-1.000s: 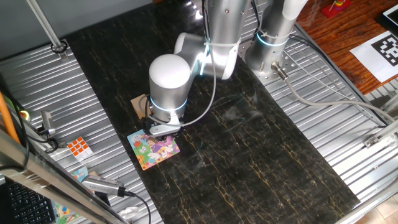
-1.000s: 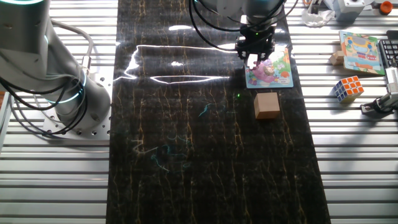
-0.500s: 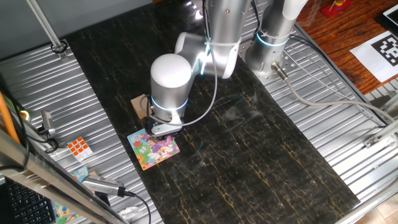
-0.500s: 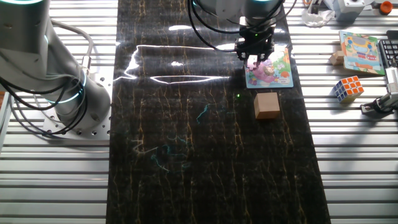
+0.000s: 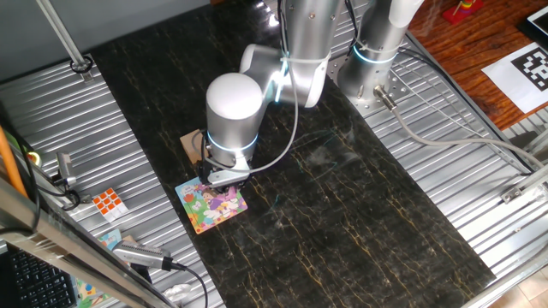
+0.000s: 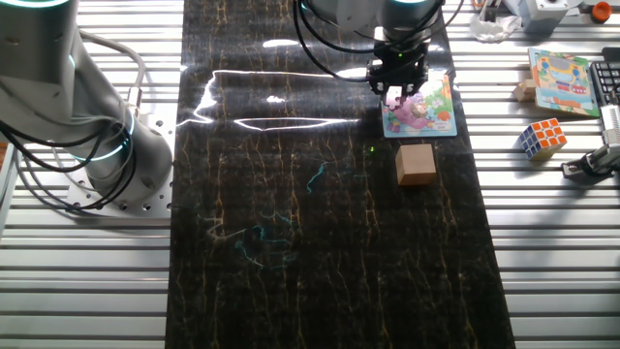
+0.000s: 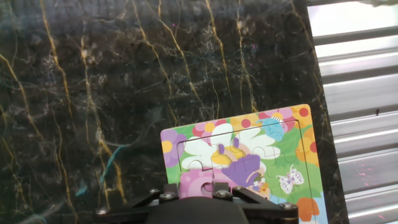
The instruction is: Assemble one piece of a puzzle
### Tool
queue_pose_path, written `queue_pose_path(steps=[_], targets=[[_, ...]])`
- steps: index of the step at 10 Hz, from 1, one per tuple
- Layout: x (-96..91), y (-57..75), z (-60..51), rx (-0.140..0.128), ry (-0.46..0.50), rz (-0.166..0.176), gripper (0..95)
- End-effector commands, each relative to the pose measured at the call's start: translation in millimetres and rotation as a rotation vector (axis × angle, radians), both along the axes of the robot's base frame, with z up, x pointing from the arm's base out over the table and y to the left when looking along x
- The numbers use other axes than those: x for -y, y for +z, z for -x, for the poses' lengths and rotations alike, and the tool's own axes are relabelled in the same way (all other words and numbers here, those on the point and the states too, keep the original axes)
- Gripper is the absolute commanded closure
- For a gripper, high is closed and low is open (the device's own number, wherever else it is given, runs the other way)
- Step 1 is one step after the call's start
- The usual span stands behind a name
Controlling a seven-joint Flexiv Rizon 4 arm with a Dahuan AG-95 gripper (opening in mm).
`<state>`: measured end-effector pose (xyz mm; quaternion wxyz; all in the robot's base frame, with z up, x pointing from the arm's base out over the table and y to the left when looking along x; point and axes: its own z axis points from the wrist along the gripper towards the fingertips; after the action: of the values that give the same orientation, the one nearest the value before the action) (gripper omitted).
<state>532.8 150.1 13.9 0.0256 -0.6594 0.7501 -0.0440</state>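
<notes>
The puzzle (image 7: 249, 149) is a flat cartoon board with an orange edge, lying on the dark mat; it also shows in one fixed view (image 5: 211, 204) and the other fixed view (image 6: 426, 111). My gripper (image 7: 196, 186) hangs low over the puzzle's edge, also visible in the fixed views (image 5: 218, 181) (image 6: 396, 92). In the hand view the fingers (image 7: 171, 186) stand close on either side of the small pink piece (image 7: 194, 182), which fills the gap between them just above the board. The piece's underside is hidden.
A tan wooden block (image 6: 416, 163) sits on the mat right beside the puzzle, partly hidden behind the arm in one fixed view (image 5: 192, 143). A Rubik's cube (image 6: 542, 137) and a second picture board (image 6: 560, 79) lie on the ribbed metal table beside the mat.
</notes>
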Motion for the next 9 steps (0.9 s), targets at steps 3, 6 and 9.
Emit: queue_pose_path(steps=[3, 6, 9], targets=[[0.2, -1.5, -0.3, 0.003, 0.005, 0.000, 76.0], [0.2, -1.4, -0.5, 0.007, 0.011, -0.001, 76.0], [0.1, -1.3, -0.7, 0.017, 0.014, -0.002, 76.0]])
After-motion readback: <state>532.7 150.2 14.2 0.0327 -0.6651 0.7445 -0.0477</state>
